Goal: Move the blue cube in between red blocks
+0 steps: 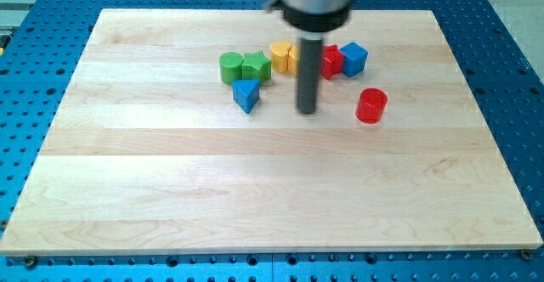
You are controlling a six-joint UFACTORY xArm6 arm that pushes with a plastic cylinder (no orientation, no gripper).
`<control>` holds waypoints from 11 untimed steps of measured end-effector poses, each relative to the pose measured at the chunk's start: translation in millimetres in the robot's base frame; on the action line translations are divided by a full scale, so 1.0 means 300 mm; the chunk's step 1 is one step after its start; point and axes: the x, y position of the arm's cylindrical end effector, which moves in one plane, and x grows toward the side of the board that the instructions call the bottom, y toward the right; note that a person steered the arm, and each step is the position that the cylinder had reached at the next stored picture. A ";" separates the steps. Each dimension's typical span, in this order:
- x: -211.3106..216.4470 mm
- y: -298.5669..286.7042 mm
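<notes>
The blue cube (pixel 354 59) sits near the view's top, touching the right side of a red block (pixel 330 63) that my rod partly hides. A red cylinder (pixel 371 105) stands apart, below and to the right of the cube. My tip (pixel 307 111) rests on the board below the red block, left of the red cylinder and lower left of the blue cube, touching no block.
A yellow block (pixel 283 57) sits left of the rod, with a second yellow piece beside it partly hidden. A green cylinder (pixel 230 66) and green star-like block (pixel 256 65) sit further left. A blue triangular block (pixel 246 95) lies below them. The wooden board (pixel 255 188) lies on a blue perforated table.
</notes>
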 end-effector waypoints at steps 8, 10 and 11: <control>-0.076 0.187; -0.242 0.237; -0.265 0.126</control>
